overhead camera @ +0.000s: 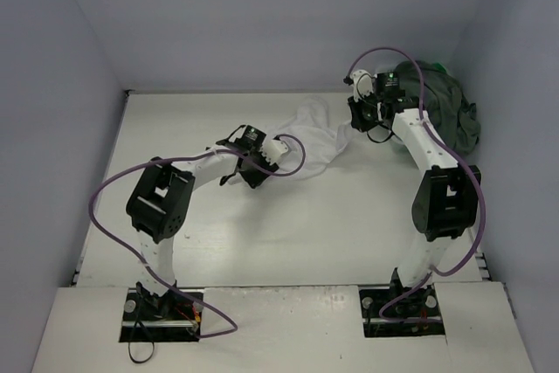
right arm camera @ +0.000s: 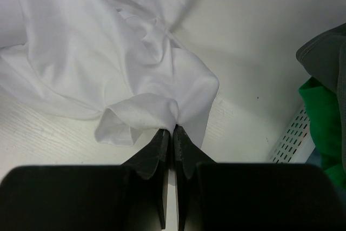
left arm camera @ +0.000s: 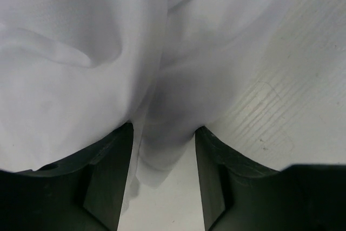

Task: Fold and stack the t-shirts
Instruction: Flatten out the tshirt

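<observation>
White table [overhead camera: 262, 242], and your white shirt [overhead camera: 319, 133] lies slantwise between both arms, its long axis running from the left gripper [left arm camera: 164, 133] up to the right gripper [right arm camera: 173, 129]. Right is pinched tight on a hem fold. Left's jaws stand apart, straddling loose cloth. I reckon that end needs its bite next.

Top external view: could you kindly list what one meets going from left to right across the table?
From the left: left pincer → white t-shirt → right pincer, pinching that shirt's right end → dark olive-grey t-shirt, heaped by the right wall.
</observation>
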`<action>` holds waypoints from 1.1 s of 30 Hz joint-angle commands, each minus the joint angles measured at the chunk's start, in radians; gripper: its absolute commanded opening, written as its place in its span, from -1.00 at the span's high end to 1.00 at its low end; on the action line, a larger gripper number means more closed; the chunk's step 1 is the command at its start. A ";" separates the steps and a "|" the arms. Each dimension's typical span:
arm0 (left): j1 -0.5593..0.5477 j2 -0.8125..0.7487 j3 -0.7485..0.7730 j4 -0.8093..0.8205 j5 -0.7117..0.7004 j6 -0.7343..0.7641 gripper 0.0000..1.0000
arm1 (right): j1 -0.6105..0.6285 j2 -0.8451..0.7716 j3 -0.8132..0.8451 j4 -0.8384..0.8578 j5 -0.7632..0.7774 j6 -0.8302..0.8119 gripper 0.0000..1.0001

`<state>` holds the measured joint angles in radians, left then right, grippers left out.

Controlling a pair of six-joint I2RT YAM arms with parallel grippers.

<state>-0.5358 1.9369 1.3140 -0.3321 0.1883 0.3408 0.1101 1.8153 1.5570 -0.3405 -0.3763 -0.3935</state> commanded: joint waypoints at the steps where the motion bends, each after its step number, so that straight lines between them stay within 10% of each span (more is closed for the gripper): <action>1: 0.005 0.013 0.063 -0.044 0.020 0.026 0.12 | -0.006 -0.045 0.005 0.047 -0.026 -0.002 1.00; 10: 0.008 0.028 0.107 -0.156 0.079 0.023 1.00 | -0.007 -0.060 -0.012 0.047 -0.027 0.001 1.00; 33: 0.203 -0.562 0.122 -0.464 0.132 0.009 1.00 | -0.006 -0.584 -0.126 -0.052 -0.127 0.056 1.00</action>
<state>-0.3508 1.4559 1.3804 -0.7166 0.2844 0.3542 0.1101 1.3590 1.4433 -0.3828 -0.4538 -0.3527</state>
